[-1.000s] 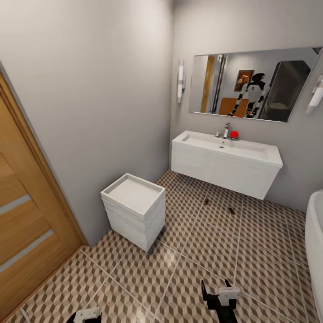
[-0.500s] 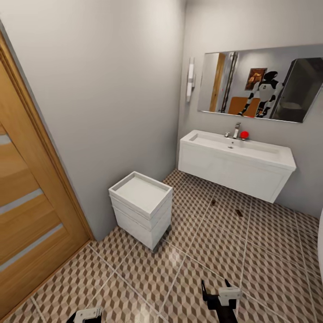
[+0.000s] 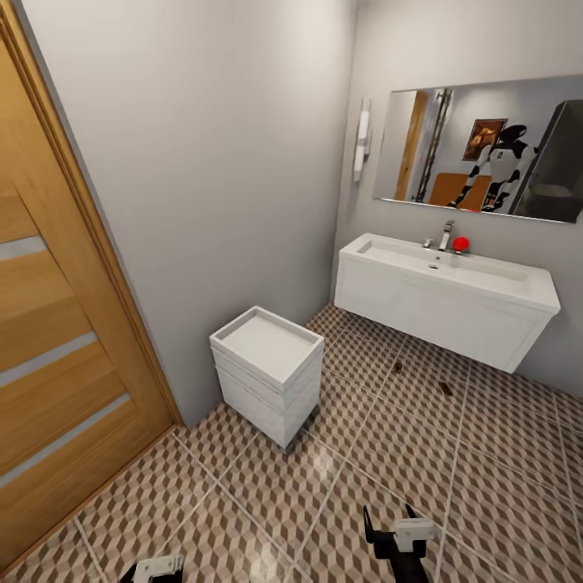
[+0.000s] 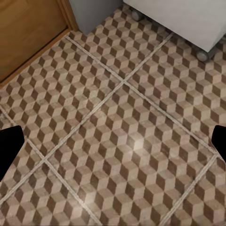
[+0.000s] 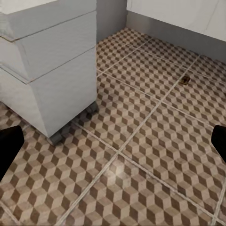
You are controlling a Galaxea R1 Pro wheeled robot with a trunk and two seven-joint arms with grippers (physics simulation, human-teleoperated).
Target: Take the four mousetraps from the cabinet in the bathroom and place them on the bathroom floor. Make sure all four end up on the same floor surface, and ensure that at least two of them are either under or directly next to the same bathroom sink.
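Two mousetraps lie on the bathroom floor [image 3: 389,453] below the front edge of the wall-hung sink [image 3: 445,295]. The farther mousetrap [image 3: 397,367] sits below the sink's left-middle part, and the nearer mousetrap [image 3: 445,389] lies a little out from just right of its middle, the two near each other but apart. Both are small brown slivers. The nearer one seems to have its long axis slanting across the tiles; which way either points is too small to tell. In the right wrist view one mousetrap [image 5: 186,79] shows on the tiles.

The white drawer unit [image 3: 267,372] stands against the left wall, near the wooden door [image 3: 57,324].

The left gripper [image 3: 154,569] and right gripper [image 3: 401,538] hang low over the tiles, each with its fingers spread and pinching nothing.

Since the earlier picture the whole view has shifted: sink, mirror [image 3: 486,150] and unit sit further right, so the camera turned.
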